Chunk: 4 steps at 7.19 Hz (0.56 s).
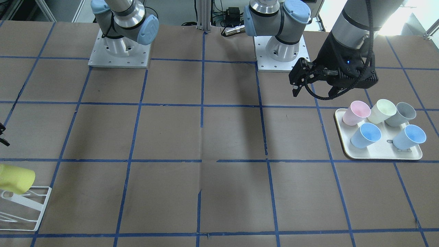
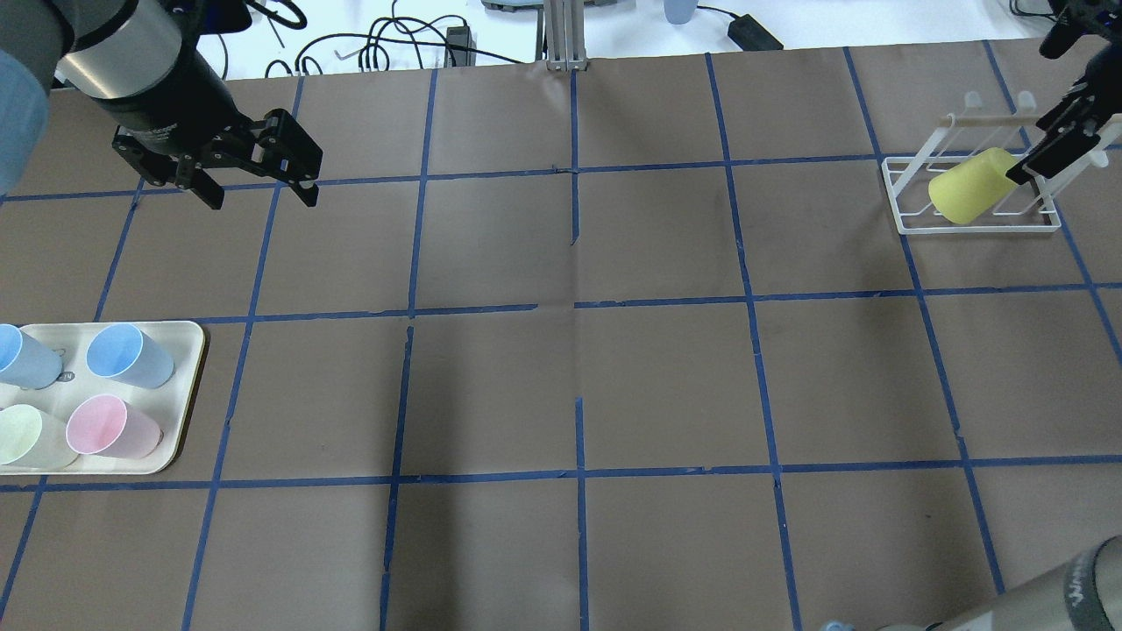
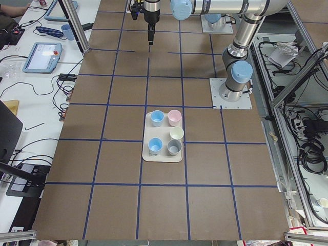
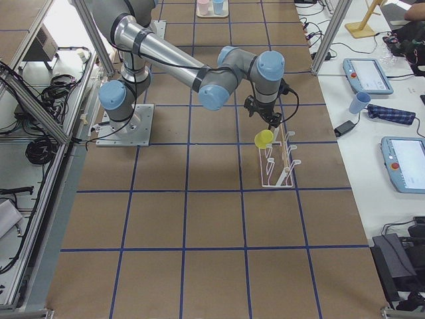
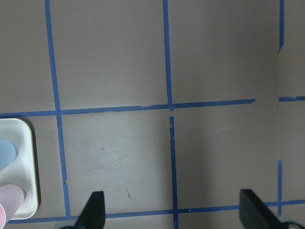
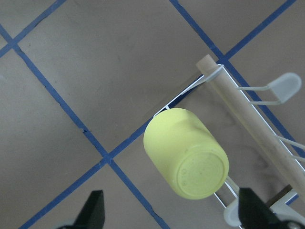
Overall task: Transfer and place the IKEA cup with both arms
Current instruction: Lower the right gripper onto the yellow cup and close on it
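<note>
The bright yellow IKEA cup (image 6: 186, 152) hangs tilted, base up, on a peg of the white wire rack (image 6: 248, 109) at the table's right end; it also shows in the overhead view (image 2: 969, 186) and the front view (image 1: 15, 178). My right gripper (image 6: 174, 212) is open and empty just above the cup's base, with its fingers wide to either side and not closed on it. My left gripper (image 2: 259, 191) is open and empty, held above the table beyond the tray; the left wrist view (image 5: 174, 212) shows only bare table between its fingers.
A cream tray (image 2: 188, 350) on the left holds two light blue cups, a pink cup (image 2: 110, 427), a pale cream cup and a grey cup (image 1: 401, 115). The rack (image 2: 964, 226) has upright pegs and a wooden bar. Blue tape lines grid the brown table.
</note>
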### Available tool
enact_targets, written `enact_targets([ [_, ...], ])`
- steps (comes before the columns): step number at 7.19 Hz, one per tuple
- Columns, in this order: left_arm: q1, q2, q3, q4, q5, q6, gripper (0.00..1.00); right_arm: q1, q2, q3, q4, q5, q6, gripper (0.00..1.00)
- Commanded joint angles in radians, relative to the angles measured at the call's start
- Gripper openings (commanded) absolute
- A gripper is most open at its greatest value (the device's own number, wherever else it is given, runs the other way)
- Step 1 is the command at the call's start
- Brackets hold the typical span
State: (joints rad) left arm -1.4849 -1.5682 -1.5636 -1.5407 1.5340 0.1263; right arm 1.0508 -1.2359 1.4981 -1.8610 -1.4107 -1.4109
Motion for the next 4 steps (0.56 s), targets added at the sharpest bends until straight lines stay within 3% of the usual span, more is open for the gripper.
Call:
enact_targets([
  [1, 0.0, 0.002, -0.001, 0.002, 0.0, 0.0, 1.0, 0.001, 0.033, 0.001, -0.035, 0.006, -0.07, 1.0],
  [4, 0.0, 0.003, -0.001, 0.001, 0.0, 0.001, 1.0, 0.0, 0.079, 0.002, -0.066, 0.018, -0.12, 1.0],
])
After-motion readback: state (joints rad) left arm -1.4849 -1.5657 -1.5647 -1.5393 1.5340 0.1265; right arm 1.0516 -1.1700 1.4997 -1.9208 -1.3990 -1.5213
